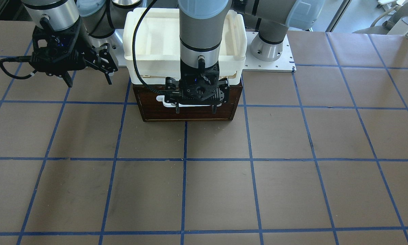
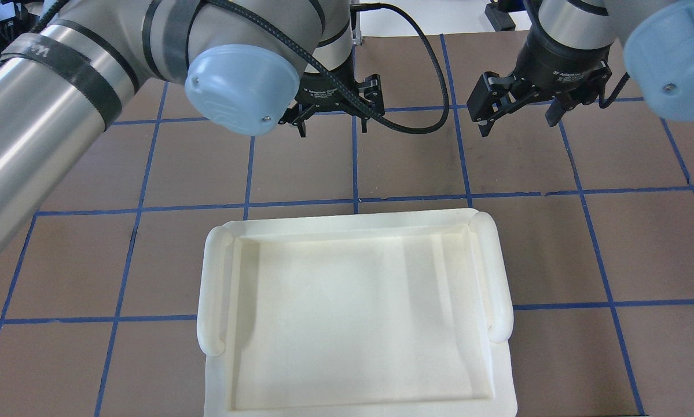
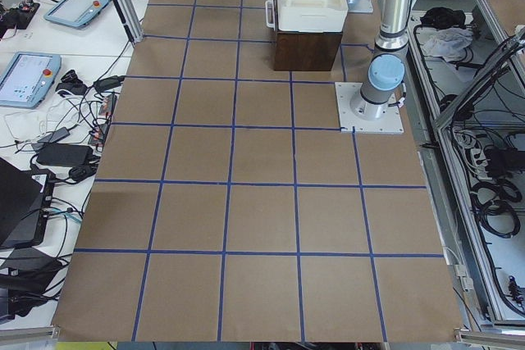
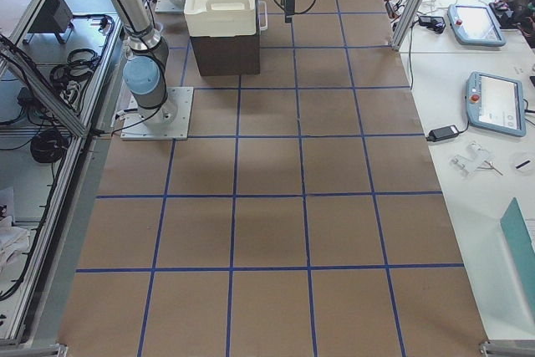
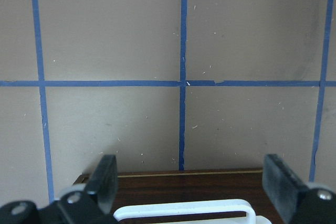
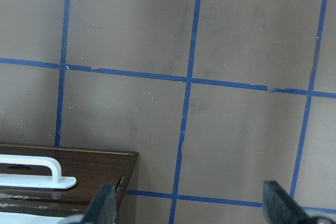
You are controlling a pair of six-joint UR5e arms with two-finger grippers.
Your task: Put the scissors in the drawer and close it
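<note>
Plainly, the front-facing view shows one drawer (image 1: 149,109), closed. Its single white handle (image 1: 163,101) sits well below the left gripper (image 1: 195,109), whose jaws stand wide and hold nothing. The right gripper (image 1: 89,81), likewise spread and empty, hangs well to the left. Overhead, one white tray (image 2: 213,289) covers the drawer. The left wrist view frames the handle between two fingers (image 5: 105,179).

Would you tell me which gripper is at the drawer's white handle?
Neither: the handle shows well below the left gripper's open fingers, while the right gripper hangs off to the side of the drawer.
</note>
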